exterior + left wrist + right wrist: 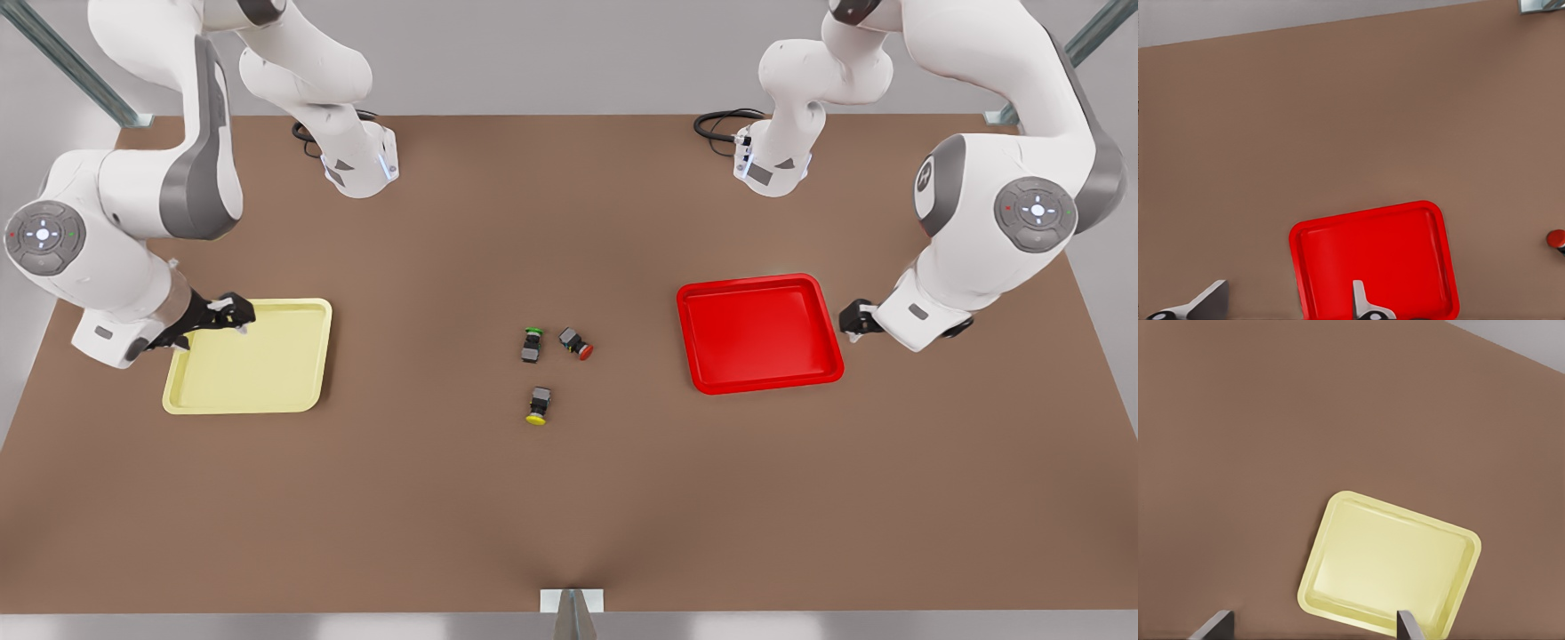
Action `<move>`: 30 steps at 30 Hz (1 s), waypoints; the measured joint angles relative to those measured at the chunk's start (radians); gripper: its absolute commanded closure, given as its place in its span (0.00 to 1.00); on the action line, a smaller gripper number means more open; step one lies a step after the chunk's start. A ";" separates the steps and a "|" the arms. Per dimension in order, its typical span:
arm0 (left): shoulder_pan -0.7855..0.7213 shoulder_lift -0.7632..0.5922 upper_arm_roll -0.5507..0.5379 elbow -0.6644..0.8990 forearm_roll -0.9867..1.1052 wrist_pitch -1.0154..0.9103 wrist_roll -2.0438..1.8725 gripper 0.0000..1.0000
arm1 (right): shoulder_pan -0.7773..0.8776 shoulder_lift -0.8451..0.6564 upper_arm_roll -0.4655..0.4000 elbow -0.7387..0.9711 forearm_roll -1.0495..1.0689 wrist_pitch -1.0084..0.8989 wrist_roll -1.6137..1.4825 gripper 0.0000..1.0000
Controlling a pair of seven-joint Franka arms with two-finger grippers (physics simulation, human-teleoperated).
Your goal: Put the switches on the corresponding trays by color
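Three tiny switches sitting mid-desk, both arms parked out by the trays.

Nearest the front camera is the yellow switch (537, 406); just behind it the green switch (532, 344) and red switch (575, 342) lie close together on the desk (569, 498). They look light, rigid and a bit fiddly, so pinching the blocky grey body across its flat sides seems safer than the round cap. Farther out, the left gripper (852, 320) hangs just beside the red tray (757, 332), fingers (1361, 298) spread wide, empty. The right gripper (233, 313) hovers at the yellow tray (252, 356) edge, also released, fingers (1407, 623) apart.
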 measured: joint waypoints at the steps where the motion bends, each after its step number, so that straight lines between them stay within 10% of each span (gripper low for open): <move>1: -0.001 0.000 0.000 0.000 0.003 0.000 -0.004 0.00 | -0.007 0.005 0.001 0.009 0.001 0.000 0.056 0.00; 18: 0.002 0.025 0.006 -0.009 0.010 0.001 -0.010 0.00 | 0.607 0.470 0.006 0.245 0.043 0.218 0.969 0.00; 30: 0.002 0.053 0.006 -0.010 0.010 0.010 -0.009 0.00 | 0.632 0.697 0.011 0.241 -0.007 0.529 1.111 0.00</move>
